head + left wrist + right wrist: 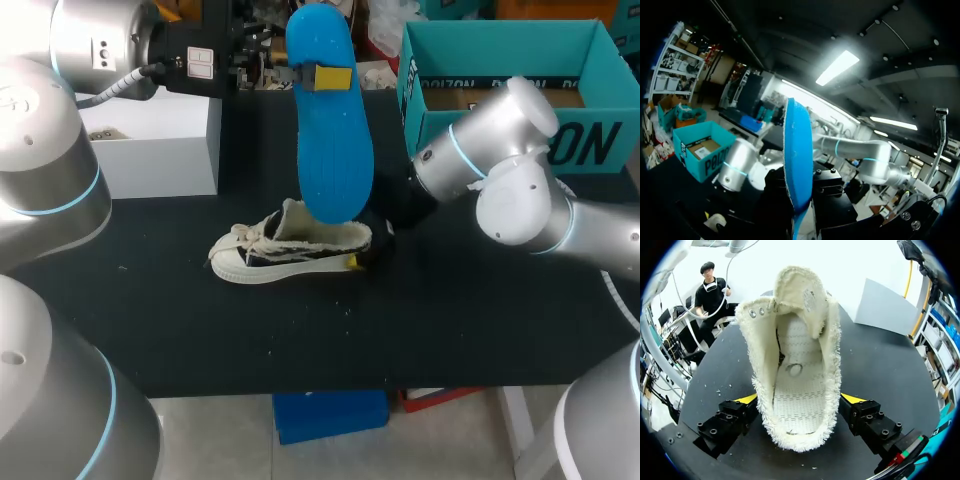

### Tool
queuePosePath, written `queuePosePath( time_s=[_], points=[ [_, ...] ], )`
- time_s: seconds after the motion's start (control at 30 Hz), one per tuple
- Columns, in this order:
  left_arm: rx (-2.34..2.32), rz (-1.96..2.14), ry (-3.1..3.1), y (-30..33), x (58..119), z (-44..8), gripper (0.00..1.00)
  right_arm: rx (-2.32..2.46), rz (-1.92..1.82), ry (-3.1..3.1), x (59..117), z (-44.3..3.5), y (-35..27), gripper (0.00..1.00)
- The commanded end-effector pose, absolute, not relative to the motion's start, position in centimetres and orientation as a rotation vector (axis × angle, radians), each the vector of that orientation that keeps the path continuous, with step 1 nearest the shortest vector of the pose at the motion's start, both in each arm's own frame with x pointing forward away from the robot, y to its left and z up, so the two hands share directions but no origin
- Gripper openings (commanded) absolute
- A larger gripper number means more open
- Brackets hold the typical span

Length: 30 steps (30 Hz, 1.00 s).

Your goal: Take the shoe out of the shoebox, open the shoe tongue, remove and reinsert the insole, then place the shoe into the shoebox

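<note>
The right gripper (799,402) clamped the shoe (290,250) steady; the left gripper (325,77), pinching the insole (330,130) above it, needed a toe-first entry.

In the head view the raised insole (330,130) covers the left gripper's (322,77) far finger, leaving one yellow tip (332,77) showing, and hides part of the shoe's (285,245) opening. The right gripper (366,246), at the shoe's 3 o'clock, is mostly lost behind heel and insole. The right arm (500,170) masks part of the shoebox's (500,35) front wall. In the left wrist view the insole stands edge-on, its near end cut off, and the fingertips are too dark to make out. In the right wrist view the tongue (802,300) hides the toe, and the shoe's sides cover part of both tips.
</note>
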<state>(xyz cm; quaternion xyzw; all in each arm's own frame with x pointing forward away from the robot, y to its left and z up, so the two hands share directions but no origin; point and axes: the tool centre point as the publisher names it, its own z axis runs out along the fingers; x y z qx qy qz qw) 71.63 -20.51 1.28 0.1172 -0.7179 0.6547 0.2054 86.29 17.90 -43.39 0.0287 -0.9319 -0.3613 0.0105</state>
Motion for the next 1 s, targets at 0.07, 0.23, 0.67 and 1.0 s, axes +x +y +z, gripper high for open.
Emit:
queuePosePath(
  time_s=[0.07,0.23,0.67,1.0],
  points=[
    [0.329,1.826,-2.003,-20.6,71.57,1.22,0.0,0.101,-1.201,-2.872,86.45,-43.85,17.93,1.0],
    [0.329,1.826,-2.003,-20.6,71.57,1.22,0.0,0.111,-1.252,-2.844,86.54,-43.9,18.07,1.0],
    [0.329,1.826,-2.003,-20.6,71.57,1.22,0.0,0.141,-1.265,-2.79,86.75,-44.12,18.35,1.0],
    [0.329,1.826,-2.003,-20.6,71.57,1.22,0.0,0.151,-1.161,-2.793,86.65,-43.67,17.92,1.0]
  ],
)
